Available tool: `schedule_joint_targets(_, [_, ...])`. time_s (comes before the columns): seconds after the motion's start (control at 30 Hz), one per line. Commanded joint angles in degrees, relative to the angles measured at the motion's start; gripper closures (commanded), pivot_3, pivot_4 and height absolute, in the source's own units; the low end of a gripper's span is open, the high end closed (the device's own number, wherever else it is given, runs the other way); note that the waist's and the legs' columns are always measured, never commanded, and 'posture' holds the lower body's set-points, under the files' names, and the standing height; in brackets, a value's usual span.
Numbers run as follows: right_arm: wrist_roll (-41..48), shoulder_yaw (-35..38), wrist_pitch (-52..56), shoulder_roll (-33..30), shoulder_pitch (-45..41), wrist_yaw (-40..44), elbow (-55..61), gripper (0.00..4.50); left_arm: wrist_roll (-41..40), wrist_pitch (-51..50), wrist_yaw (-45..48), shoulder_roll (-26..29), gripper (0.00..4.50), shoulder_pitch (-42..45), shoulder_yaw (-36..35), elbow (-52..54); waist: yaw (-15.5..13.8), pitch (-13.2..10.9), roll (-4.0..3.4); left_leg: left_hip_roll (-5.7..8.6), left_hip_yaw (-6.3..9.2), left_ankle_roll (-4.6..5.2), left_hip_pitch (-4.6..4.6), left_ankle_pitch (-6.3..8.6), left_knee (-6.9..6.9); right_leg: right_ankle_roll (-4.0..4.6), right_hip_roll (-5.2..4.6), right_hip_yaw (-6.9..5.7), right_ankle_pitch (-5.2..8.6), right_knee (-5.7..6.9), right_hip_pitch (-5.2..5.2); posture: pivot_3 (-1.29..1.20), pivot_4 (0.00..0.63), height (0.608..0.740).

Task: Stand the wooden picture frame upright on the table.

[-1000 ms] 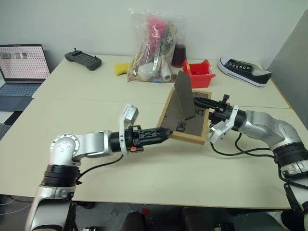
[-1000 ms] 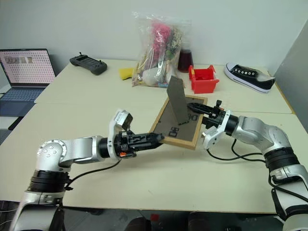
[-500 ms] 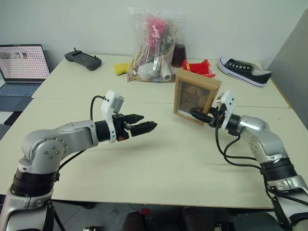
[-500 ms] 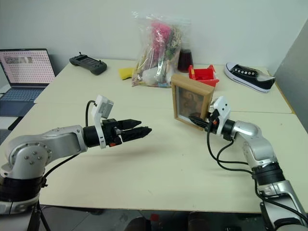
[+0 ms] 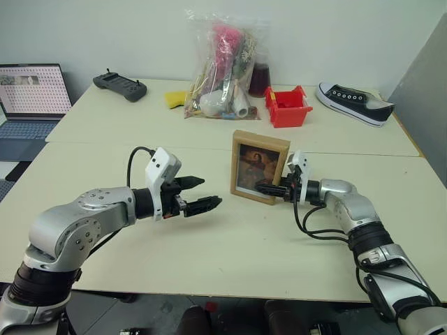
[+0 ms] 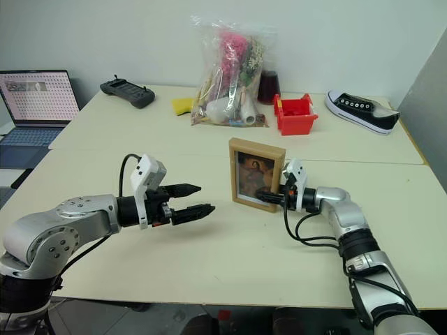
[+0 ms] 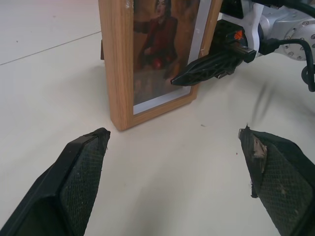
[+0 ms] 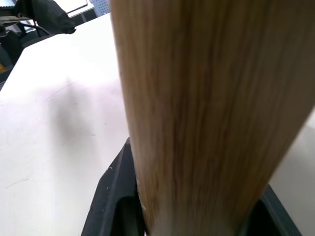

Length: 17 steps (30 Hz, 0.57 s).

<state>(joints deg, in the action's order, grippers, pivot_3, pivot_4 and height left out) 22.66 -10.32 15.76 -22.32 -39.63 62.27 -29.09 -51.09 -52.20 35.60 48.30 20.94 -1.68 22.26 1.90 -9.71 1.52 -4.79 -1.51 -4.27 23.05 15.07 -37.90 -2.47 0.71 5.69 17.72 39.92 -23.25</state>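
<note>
The small light-wood picture frame (image 5: 259, 166), tilted a second ago, now stands upright on the pale cream desk (image 5: 244, 237). The right tool (image 5: 269, 188) is still clamped on its side edge. The left tool (image 5: 199, 195) has let go, fingers apart, so only releasing remains.

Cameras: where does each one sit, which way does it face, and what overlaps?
Left and right eye views: on the head, looking forward and down over the table; both arms show, the wooden picture frame stands between them.
Left wrist view: on the left wrist, looking along the open left end effector at the frame's picture side and the right end effector.
Right wrist view: on the right wrist, pressed close to the frame's wooden edge, its fingers either side.
Shared: all four show the frame.
</note>
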Motion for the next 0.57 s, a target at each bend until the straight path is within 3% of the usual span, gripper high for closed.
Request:
schedule_joint_targets(0.03, [0.3,2.3,0.7,-0.2,0.7,1.3,1.9,1.88,1.8,0.9,1.4,-0.6,0.00,0.2,-0.2,1.5,0.0,0.0,0.00,0.00,0.00,0.00,0.00,0.00,0.00,0.00,0.00,0.00,0.00,0.00,0.00,0.00,0.150,0.740])
schedule_joint_targets(0.27, [-1.2,5.5,0.9,-6.9,8.8,-0.4,12.2,0.11,6.1,2.6,5.1,0.2,0.00,0.7,-1.1,-2.2,-0.2,0.0,0.00,0.02,0.01,0.00,0.01,0.00,0.00,0.00,-0.01,-0.01,0.00,-0.01,0.01,0.00,0.150,0.740])
schedule_joint_targets(0.47, [2.4,11.7,8.5,-17.7,18.2,-1.6,32.1,0.03,13.4,8.4,8.8,2.0,0.00,3.7,-1.4,-11.4,-0.1,-0.1,-0.05,0.03,0.01,0.02,0.01,0.01,0.00,-0.01,0.00,-0.01,0.01,0.01,0.01,0.00,0.150,0.740])
schedule_joint_targets(0.57, [6.0,14.8,14.1,-19.5,19.5,-3.6,38.8,0.03,16.0,10.5,10.4,1.5,0.00,5.7,-0.7,-15.1,0.1,-0.1,-0.05,0.00,0.01,0.03,-0.05,0.02,0.01,-0.01,0.06,0.03,0.01,0.03,0.04,0.00,0.150,0.740])
